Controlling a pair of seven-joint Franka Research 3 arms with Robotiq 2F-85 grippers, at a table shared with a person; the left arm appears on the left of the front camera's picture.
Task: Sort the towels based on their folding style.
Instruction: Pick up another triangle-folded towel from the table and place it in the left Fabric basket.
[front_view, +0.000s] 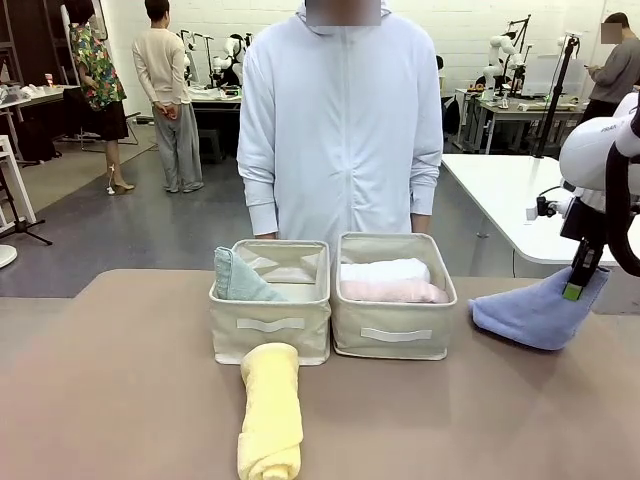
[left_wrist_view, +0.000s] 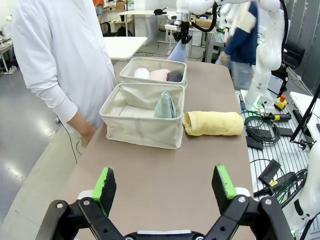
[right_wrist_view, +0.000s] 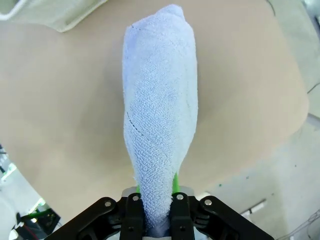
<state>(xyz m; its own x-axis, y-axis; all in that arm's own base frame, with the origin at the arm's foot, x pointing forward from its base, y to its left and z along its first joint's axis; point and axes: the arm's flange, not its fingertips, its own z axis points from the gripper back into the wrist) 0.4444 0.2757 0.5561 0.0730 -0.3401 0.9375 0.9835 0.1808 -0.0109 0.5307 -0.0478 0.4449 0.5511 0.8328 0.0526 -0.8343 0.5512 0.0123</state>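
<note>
My right gripper (front_view: 573, 290) is shut on the narrow end of the periwinkle blue cone towel (front_view: 535, 312), which hangs just above the table to the right of the bins; the right wrist view shows that towel (right_wrist_view: 160, 110) running up from between the fingers. The pale green-grey cone towel (front_view: 238, 277) stands in the left bin (front_view: 270, 325). White (front_view: 385, 270) and pink (front_view: 395, 291) rolls lie in the right bin (front_view: 395, 335), with a dark grey roll (left_wrist_view: 174, 76) beside them. A yellow roll (front_view: 271, 410) lies on the table in front of the left bin. My left gripper (left_wrist_view: 165, 187) is open above bare table.
A person in a white coat (front_view: 340, 130) stands right behind the bins at the far edge. The brown table (front_view: 120, 400) has free room on the left and front right. Cables and a white table lie beyond the right edge.
</note>
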